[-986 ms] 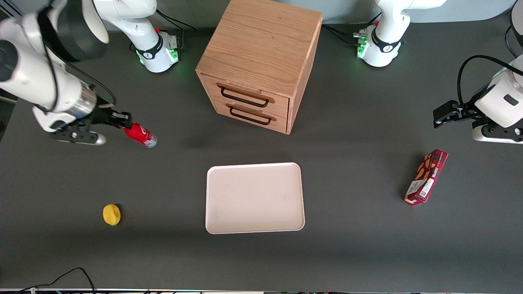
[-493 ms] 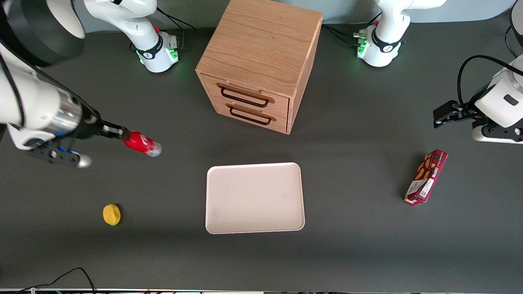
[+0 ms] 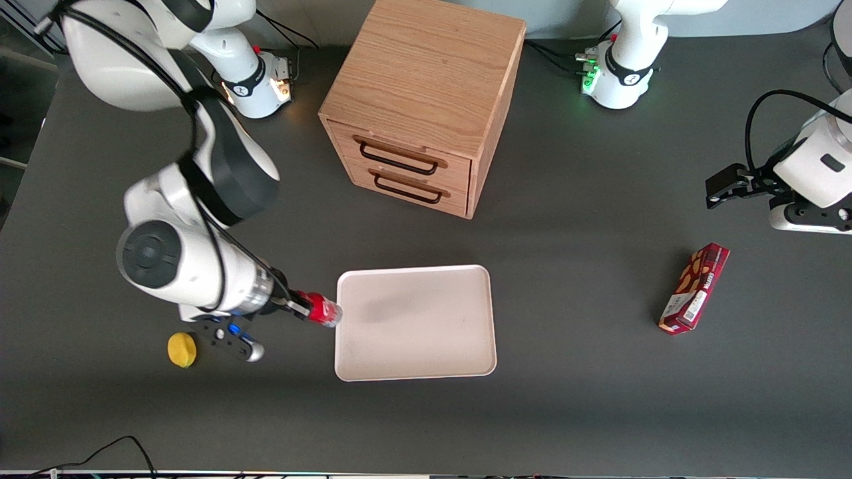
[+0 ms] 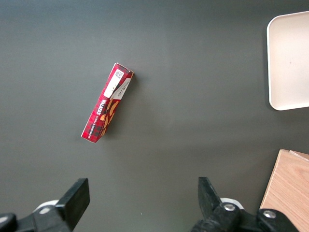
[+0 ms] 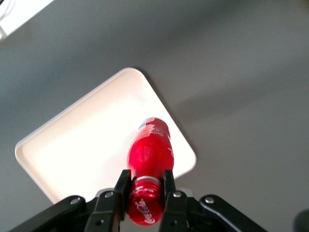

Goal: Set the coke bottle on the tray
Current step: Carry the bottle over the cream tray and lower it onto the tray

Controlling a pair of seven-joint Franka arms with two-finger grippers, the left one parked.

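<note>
Gripper (image 5: 144, 189): closed on neck of coke bottle (image 5: 149, 154), one finger (image 5: 122, 186) at each side, cap end between them.
Coke bottle: held in air, base over edge of tray (image 3: 426, 332) toward working arm's end.

Overhead front; wrists downward, tray (image 3: 415, 322) shared

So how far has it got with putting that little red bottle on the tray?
Picking up is done: the gripper is shut on the coke bottle near its cap, holding it in the air at the tray edge toward the working arm's end. Left: carry it over the tray, lower it and let go.
</note>
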